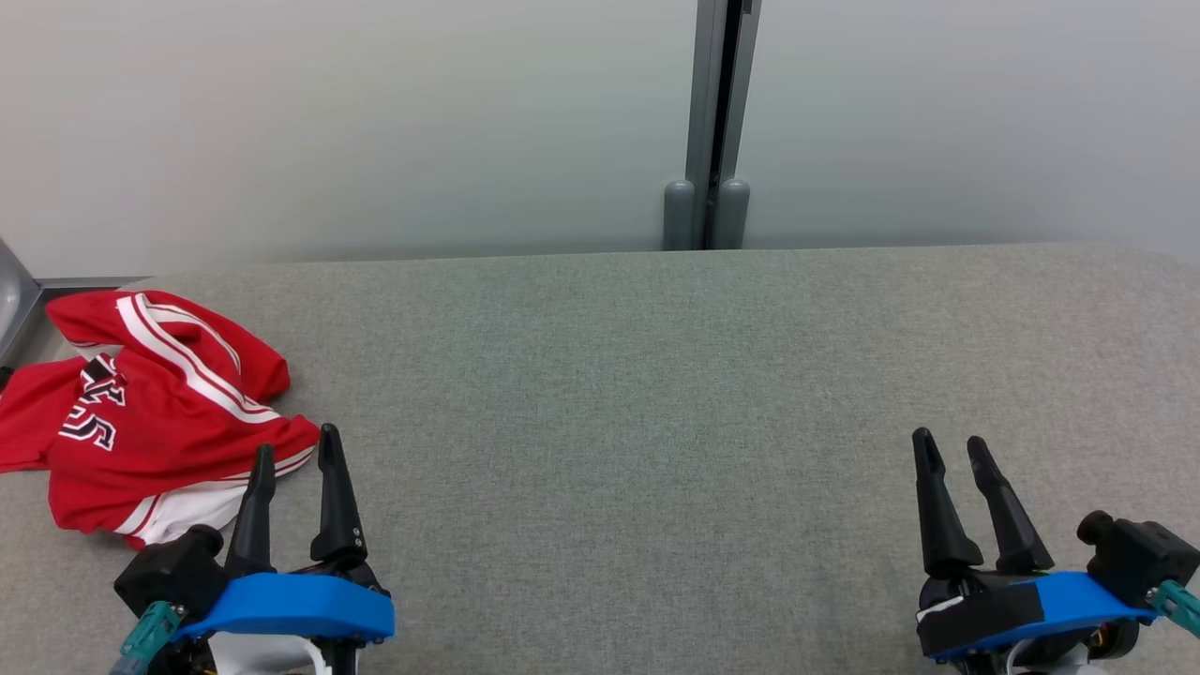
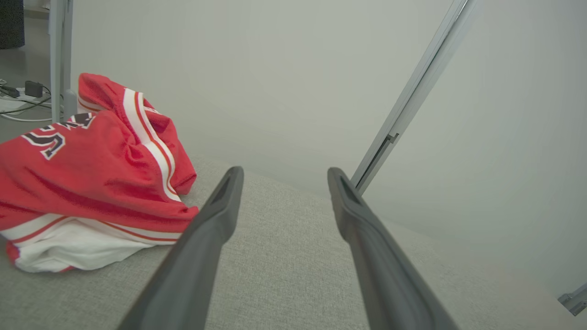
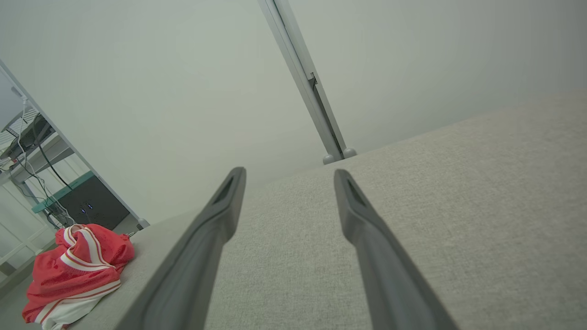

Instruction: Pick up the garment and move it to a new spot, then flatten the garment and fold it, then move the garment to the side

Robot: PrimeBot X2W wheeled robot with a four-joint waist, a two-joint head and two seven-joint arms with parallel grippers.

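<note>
Spotted red garment (image 1: 141, 412) in a crumpled heap at middle left of head view, on grey table (image 1: 656, 422), close to its left edge. Noted white stripes edged red across the top fold, dark lettering at the left side, white layer along the lower edge. Found left gripper (image 1: 296, 441) at lower left of frame, 2 fingers spread apart, nothing between them, tips just beside the heap's lower right corner; cannot tell whether touching. Confirmed in left wrist view: garment (image 2: 91, 174) at left of frame, left gripper (image 2: 285, 173) over bare table, gap between fingers empty. Found right gripper (image 1: 949, 439) at lower right of head view, 2 fingers likewise spread, holding nothing, well apart from garment. Seen in right wrist view: right gripper (image 3: 288, 172) over bare table, garment (image 3: 78, 266) small at lower left of frame. Logged grey post (image 1: 717, 122) at top centre of head view, against pale wall (image 1: 328, 122) behind table.
</note>
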